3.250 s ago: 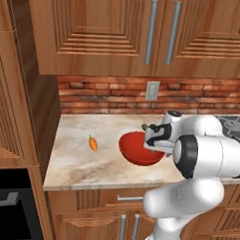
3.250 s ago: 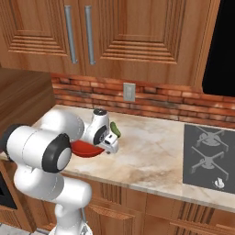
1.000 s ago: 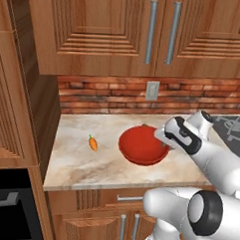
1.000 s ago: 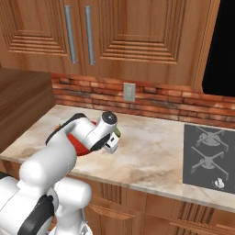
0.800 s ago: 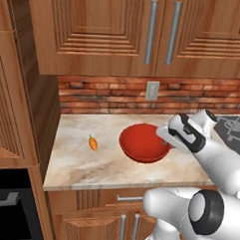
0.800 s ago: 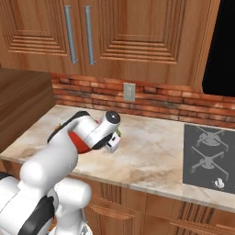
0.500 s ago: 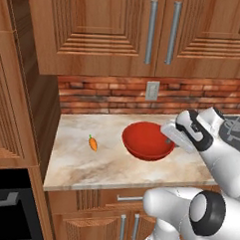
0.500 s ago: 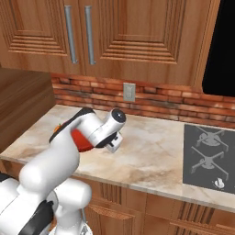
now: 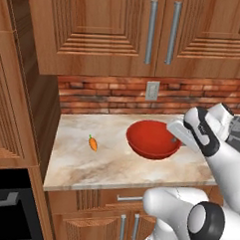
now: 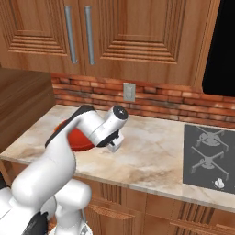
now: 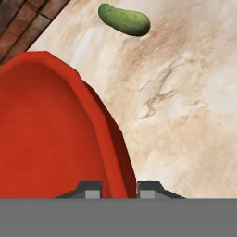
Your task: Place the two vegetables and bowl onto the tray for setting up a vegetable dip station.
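The glossy red bowl [image 9: 150,139] hangs tilted just over the marble counter, and my gripper [image 9: 175,137] is shut on its right rim. In the hand view the rim of the bowl [image 11: 55,129] runs between the two tips of the gripper [image 11: 119,187]. The dark green cucumber [image 11: 124,19] lies on the counter beyond the bowl. The small orange carrot [image 9: 93,143] lies on the counter left of the bowl. From the right base view my arm covers most of the bowl [image 10: 77,139], and the gripper [image 10: 113,146] points down beside it. The tray is out of view.
A grey stovetop panel [image 10: 207,159] with burners sits at the counter's right end. A brick backsplash with an outlet [image 9: 152,90] runs behind, with wooden cabinets overhead. A tall wooden side wall [image 9: 41,88] closes the counter's left end.
The arm has carried the bowl to the right over the counter, away from the carrot. The carrot has not moved.
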You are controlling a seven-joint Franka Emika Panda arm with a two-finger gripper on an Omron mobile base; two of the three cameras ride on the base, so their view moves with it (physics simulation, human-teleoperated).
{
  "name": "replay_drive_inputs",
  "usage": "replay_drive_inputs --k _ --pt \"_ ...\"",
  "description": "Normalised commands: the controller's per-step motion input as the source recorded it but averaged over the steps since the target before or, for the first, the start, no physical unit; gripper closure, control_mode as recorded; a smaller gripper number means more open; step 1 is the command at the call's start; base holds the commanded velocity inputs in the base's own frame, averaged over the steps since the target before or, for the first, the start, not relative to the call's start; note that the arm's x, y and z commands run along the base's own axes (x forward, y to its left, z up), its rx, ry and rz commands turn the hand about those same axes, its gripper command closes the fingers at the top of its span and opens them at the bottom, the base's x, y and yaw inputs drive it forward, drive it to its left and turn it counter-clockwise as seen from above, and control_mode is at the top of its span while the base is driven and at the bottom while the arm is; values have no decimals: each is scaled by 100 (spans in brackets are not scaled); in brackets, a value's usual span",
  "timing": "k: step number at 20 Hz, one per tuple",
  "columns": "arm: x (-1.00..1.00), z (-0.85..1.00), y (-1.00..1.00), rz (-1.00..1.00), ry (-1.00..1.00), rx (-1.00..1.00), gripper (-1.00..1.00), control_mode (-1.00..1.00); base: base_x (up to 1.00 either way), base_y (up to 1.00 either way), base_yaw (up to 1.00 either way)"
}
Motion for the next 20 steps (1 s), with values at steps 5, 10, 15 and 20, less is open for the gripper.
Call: replay_drive_inputs --k 5,10,15,20 --pt "-25 16 -1 -1 0 0 100 -100 0 0 0" --pt "-24 14 -1 0 0 1 100 -100 0 0 0" --pt "-24 14 -1 0 0 1 100 -100 0 0 0" --pt "-17 15 0 0 0 3 100 -100 0 0 0"
